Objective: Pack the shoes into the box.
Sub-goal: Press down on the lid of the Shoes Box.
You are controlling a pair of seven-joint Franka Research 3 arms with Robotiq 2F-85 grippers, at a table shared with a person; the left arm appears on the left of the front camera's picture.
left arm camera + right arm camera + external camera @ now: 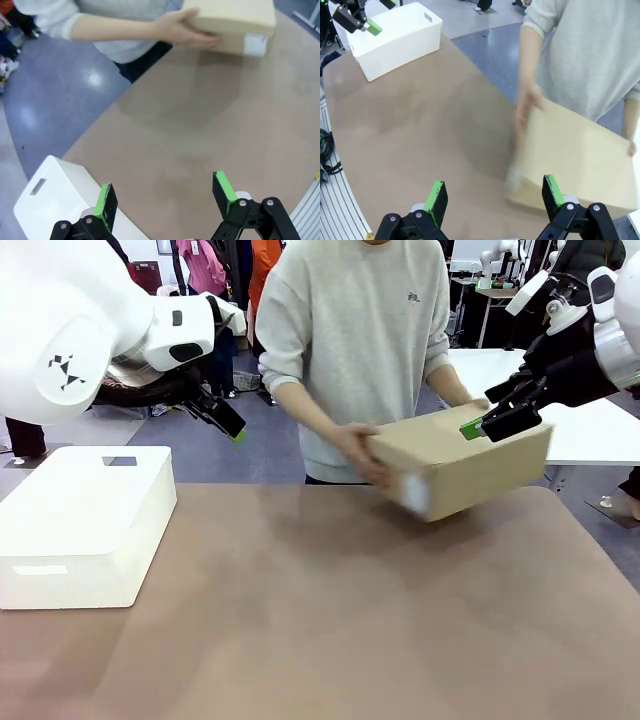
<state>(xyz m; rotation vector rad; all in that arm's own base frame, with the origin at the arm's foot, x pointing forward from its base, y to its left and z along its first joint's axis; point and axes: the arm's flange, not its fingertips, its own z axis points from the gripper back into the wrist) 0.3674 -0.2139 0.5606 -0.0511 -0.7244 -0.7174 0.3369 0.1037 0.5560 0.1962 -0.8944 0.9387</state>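
At the counter's (330, 610) left edge sits a white slotted bin (85, 525), with the left gripper (228, 425) above it, fingers apart and empty. The person's hands (358, 448) carry the closed cardboard shoebox (460, 462) over the far right edge; the right gripper (492, 420), fingers apart, hovers there and should probably wait until it lands.

Front view: angled down across the matte brown tabletop (330, 620) toward the person in a grey sweatshirt (355, 335). Wrist views: obliquely downward from well above. Shared by all: closed brown cardboard box (460, 465) (235, 20) (580, 160), white rectangular slotted bin (85, 525) (55, 200) (395, 37).
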